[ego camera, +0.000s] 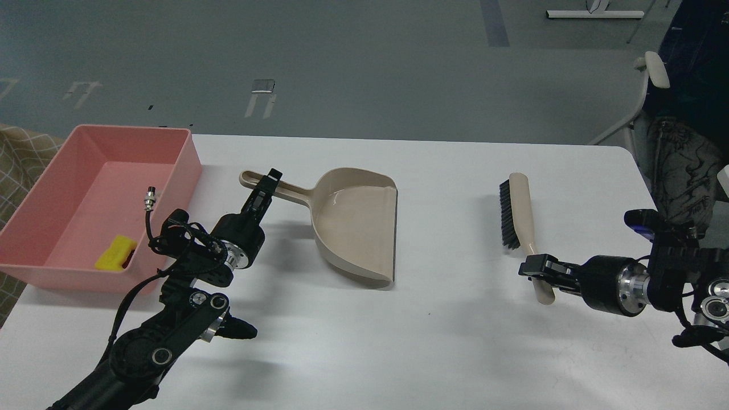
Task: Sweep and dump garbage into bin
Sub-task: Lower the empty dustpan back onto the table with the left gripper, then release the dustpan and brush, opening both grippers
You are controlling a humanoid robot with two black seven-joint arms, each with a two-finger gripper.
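The pink bin (188, 149) stands at the table's left edge. The yellow foam chunk (115, 253) lies inside it near the front wall. The off-white stick is not visible. My left gripper (269, 183) is shut on the handle of the beige dustpan (353, 219), which rests low on the table right of the bin, mouth facing right. My right gripper (535, 267) is shut on the handle of a beige brush (515, 210) with black bristles, lying along the table at the right.
The white table (444, 330) reaches to the front between the two arms. A chair (660, 108) stands off the table's right back corner. A patterned cloth (23, 154) shows left of the bin.
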